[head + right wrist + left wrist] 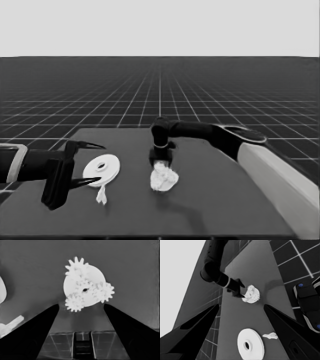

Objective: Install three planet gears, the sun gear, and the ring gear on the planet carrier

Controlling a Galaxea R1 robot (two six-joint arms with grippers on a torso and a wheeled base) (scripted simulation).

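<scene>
Over dark table (220, 200), right gripper (161, 162) above gears (86, 290)

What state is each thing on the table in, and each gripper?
Smaller round part: flat on table, gears on it.
Gears: four, meshed on it.
Larger round part: flat, apart, not yet installed.
Thin white piece: lying beside it.
Right gripper: open above the gears.
Left gripper: open, waiting.

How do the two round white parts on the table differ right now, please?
The larger round part lies bare near the waiting left gripper; the smaller round part carries toothed gears under the right gripper. The larger part's hole shows plainly; the smaller's is ringed by gears. Both are white and lie flat.
</scene>
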